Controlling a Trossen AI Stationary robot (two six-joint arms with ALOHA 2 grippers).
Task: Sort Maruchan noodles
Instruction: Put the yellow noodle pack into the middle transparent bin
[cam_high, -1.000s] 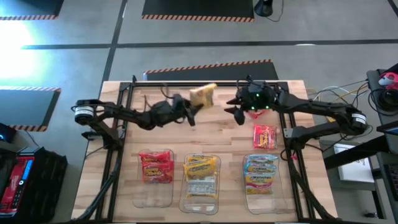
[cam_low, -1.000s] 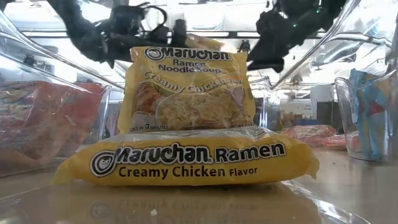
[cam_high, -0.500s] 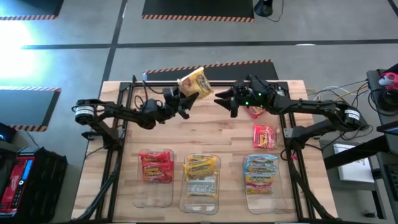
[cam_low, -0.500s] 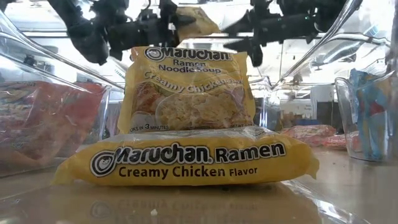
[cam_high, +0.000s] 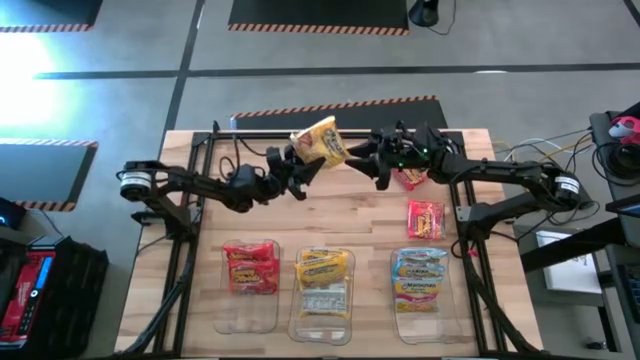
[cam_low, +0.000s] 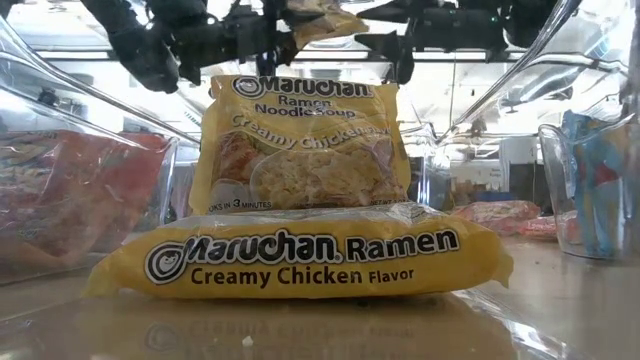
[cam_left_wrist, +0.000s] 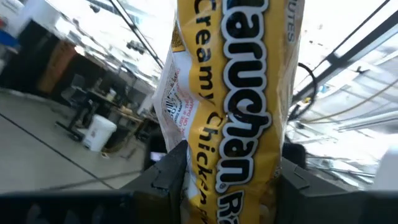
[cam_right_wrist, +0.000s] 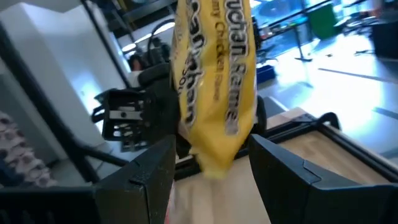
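Left end effector (cam_high: 303, 163): clamped on yellow noodle packet (cam_high: 322, 141), raised above tabletop (cam_high: 340, 215) | Right end effector (cam_high: 365, 155): fingers spread around packet's far end

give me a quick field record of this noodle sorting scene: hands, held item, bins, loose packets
left hand: shut on yellow Creamy Chicken packet, raised above the table's far side
right hand: open, fingers either side of the same packet's other end
left bin: red packets
middle bin: yellow packets
right bin: light blue packets
loose red packets: one by the right arm, one under the right wrist
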